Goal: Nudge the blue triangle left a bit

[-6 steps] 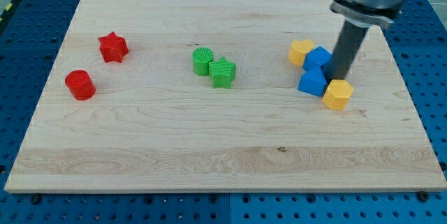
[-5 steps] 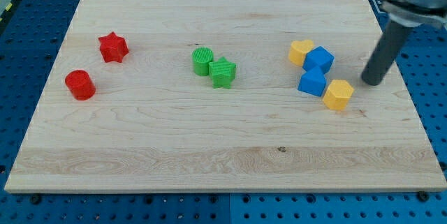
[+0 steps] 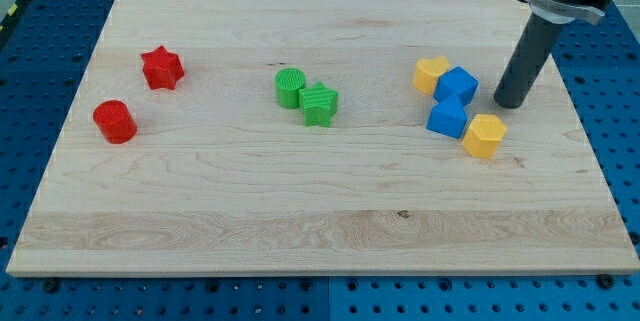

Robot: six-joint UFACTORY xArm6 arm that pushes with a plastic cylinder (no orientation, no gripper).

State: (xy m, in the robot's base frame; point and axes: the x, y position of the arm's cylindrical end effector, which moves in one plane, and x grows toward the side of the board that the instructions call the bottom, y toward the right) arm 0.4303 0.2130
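Note:
The blue triangle (image 3: 448, 118) lies at the view's right of the wooden board (image 3: 300, 221). It touches a blue cube (image 3: 457, 85) above it and a yellow block (image 3: 484, 136) at its lower right. Another yellow block (image 3: 431, 75) sits left of the blue cube. My tip (image 3: 508, 105) rests on the board to the right of the blue triangle and the blue cube, a short gap away, just above the lower yellow block.
A green cylinder (image 3: 290, 88) and a green block (image 3: 319, 103) touch near the middle. A red star (image 3: 161, 68) and a red cylinder (image 3: 114, 121) lie at the view's left. The board's right edge is close to my tip.
My tip swung from beside the blue blocks out to the right, then came back a little to the left. No block has moved.

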